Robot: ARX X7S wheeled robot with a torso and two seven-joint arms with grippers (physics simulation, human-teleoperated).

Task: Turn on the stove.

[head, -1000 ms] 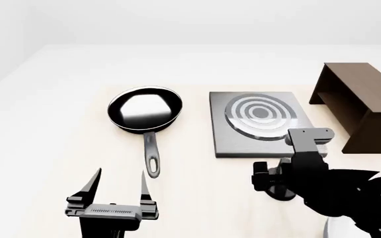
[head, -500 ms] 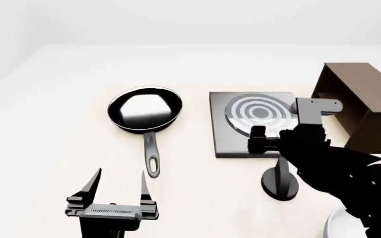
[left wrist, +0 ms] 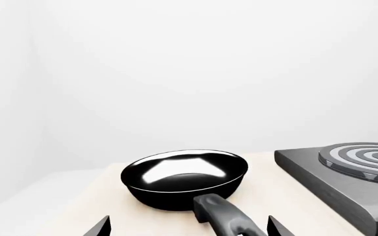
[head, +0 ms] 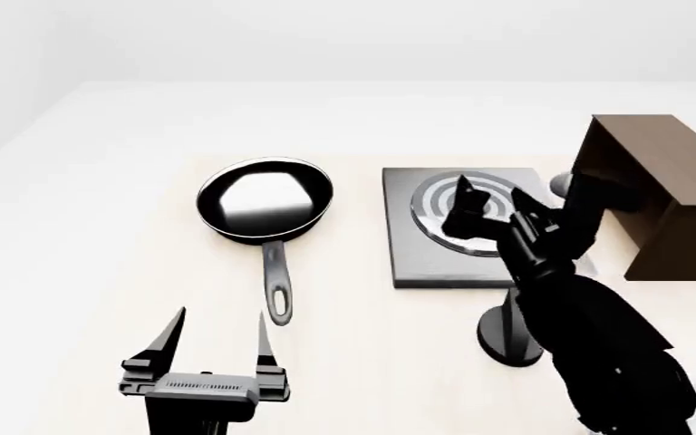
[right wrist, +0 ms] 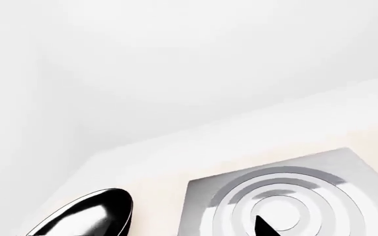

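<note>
One second on, my right gripper (head: pixel 493 201), fingers apart and empty, has risen from the knob (head: pixel 511 337) to above the stove (head: pixel 427 258); switching looks done.

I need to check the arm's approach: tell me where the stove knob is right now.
In the head view the knob stands on the table just in front of the stove, near the middle of its front edge, partly hidden behind the right arm and right of the frying pan's handle.

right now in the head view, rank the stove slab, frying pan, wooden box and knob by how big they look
1. stove slab, largest, though the right arm hides part of it
2. wooden box, though it is cut off by the frame edge
3. frying pan
4. knob, smallest
</note>
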